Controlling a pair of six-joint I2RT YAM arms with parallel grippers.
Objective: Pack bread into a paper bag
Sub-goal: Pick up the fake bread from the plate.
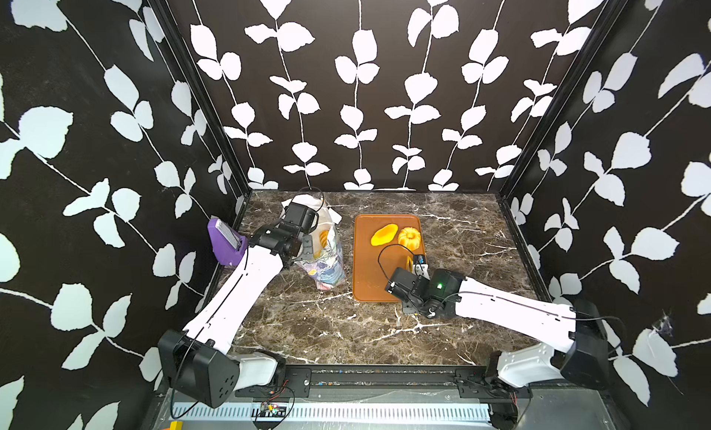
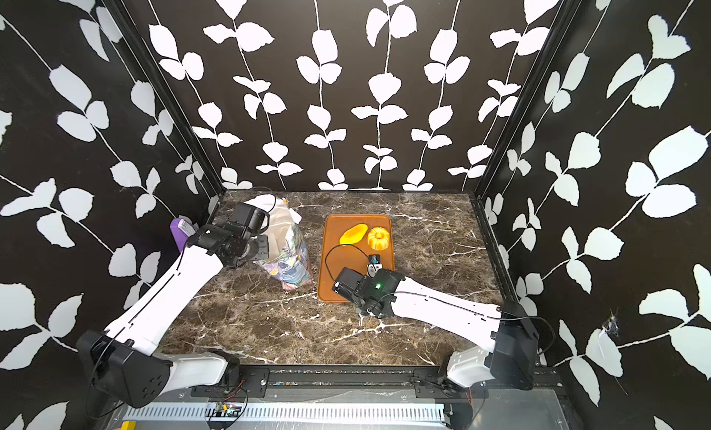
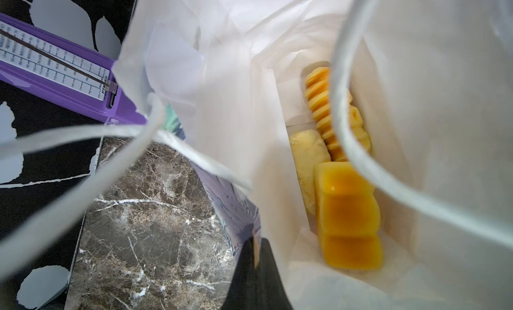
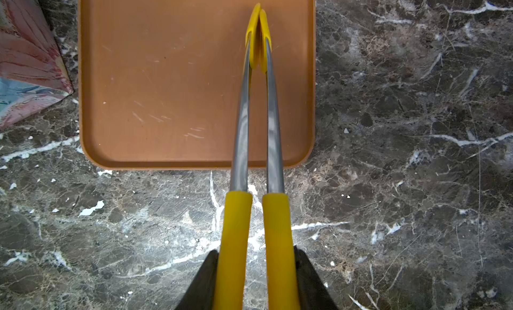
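The paper bag stands left of the tray, its mouth held apart. My left gripper is shut on the bag's rim, one jaw inside and one outside. Inside the bag lie a segmented loaf, a ridged loaf and a pale loaf. An oval bun and a bundt rest on the orange tray. My right gripper is shut on the yellow tongs, whose tips meet with nothing between them over the tray.
A purple box leans at the left wall behind my left arm. The bag's white cord handles loop across the left wrist view. A bag corner sits close to the tray's left edge. Marble tabletop surrounds the tray.
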